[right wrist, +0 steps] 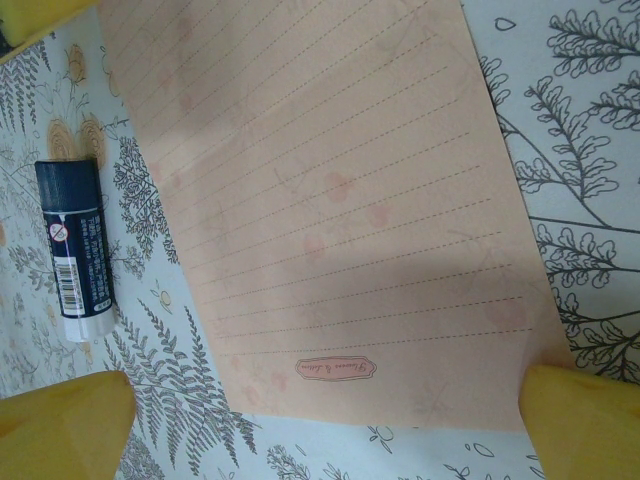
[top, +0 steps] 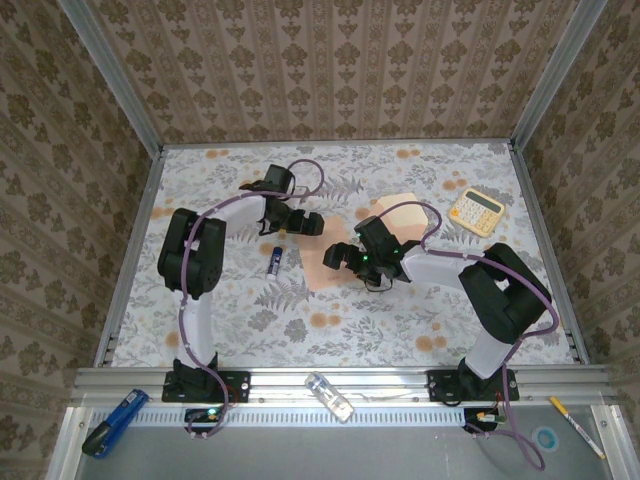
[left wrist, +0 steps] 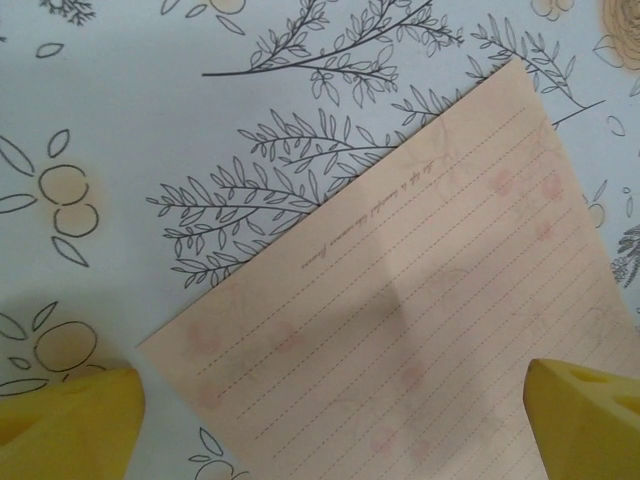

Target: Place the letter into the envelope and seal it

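Note:
The letter is a peach-orange sheet with faint dashed lines, lying flat on the patterned table mid-scene. My left gripper hovers open at its left edge; in the left wrist view the letter lies below and between the yellow fingers. My right gripper stands open over the sheet's right side; in the right wrist view the letter spans the gap between the fingertips. The salmon envelope lies behind the right arm, partly hidden by it.
A dark blue glue stick lies just left of the letter, and the glue stick lies along the sheet's left edge in the right wrist view. A yellow calculator sits at the back right. Patterned walls enclose the table.

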`<move>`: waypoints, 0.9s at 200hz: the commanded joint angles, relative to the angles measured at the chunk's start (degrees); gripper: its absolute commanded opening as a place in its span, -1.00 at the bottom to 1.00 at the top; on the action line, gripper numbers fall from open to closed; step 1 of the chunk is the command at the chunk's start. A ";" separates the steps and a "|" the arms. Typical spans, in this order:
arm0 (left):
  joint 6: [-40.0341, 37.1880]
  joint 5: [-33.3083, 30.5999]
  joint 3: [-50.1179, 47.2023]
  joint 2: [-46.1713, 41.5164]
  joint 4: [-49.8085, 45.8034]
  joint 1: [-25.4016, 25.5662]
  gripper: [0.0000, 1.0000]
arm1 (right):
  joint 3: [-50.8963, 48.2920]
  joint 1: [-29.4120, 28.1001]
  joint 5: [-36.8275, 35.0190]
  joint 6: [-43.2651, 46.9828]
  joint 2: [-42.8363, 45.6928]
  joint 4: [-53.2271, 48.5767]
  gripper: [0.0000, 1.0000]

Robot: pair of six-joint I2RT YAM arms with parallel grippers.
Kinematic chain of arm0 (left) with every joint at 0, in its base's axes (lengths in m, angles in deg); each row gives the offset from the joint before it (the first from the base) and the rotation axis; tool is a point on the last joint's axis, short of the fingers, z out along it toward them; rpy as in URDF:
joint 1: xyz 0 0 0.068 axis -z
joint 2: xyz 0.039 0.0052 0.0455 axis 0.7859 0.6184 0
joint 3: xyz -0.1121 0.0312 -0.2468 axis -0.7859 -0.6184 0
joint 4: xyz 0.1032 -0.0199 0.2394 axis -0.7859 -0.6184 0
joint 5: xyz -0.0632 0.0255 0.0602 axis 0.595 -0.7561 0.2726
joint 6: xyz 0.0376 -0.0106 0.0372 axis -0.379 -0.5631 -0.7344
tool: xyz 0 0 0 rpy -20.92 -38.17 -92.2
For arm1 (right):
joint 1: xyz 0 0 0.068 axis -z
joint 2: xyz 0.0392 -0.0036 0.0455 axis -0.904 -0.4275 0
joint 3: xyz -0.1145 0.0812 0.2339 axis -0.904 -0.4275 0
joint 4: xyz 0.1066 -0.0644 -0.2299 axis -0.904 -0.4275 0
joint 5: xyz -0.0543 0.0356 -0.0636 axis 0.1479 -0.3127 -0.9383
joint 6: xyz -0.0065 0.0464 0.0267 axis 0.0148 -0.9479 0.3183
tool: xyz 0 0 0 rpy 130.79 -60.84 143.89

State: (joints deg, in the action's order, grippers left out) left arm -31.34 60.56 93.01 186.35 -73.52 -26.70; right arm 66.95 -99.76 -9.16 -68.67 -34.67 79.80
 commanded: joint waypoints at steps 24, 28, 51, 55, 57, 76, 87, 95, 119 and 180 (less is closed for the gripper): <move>2.06 7.39 -2.41 0.70 1.64 0.66 0.95 | -0.28 0.26 -1.17 0.56 0.78 -1.85 1.00; 2.28 7.96 -2.58 0.58 1.84 0.70 0.95 | -0.25 0.31 -1.17 0.56 0.80 -1.91 1.00; 3.61 11.66 -3.58 -0.68 3.42 0.67 0.96 | -0.31 0.26 -1.17 0.65 0.77 -1.90 1.00; 3.83 12.21 -3.73 -0.94 3.64 0.66 0.96 | -0.35 0.24 -1.17 0.67 0.79 -1.87 1.00; 3.97 12.45 -3.79 -1.10 3.77 0.72 0.96 | -0.31 0.26 -1.17 0.65 0.77 -1.88 1.00; 4.48 15.40 -4.36 -2.22 4.46 0.69 0.96 | -0.32 0.26 -1.17 0.56 0.72 -1.67 1.00; 4.48 16.16 -4.58 -3.01 4.32 0.66 0.96 | -0.43 0.26 -1.17 0.56 0.73 -1.56 1.00; 4.47 18.23 -4.87 -3.66 4.47 0.65 0.96 | -0.46 0.26 -1.17 0.59 0.77 -1.57 1.00; 4.74 21.16 -6.07 -5.81 4.93 0.58 0.96 | -0.73 0.26 -1.31 0.49 0.90 -1.53 1.00; 7.06 26.78 -10.07 -12.70 7.56 -2.51 0.96 | -1.55 0.26 -1.46 0.11 0.87 -0.73 1.00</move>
State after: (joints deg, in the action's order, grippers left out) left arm -26.40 82.44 84.79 178.03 -67.99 -27.46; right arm 66.73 -99.76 -9.16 -68.67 -34.67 79.93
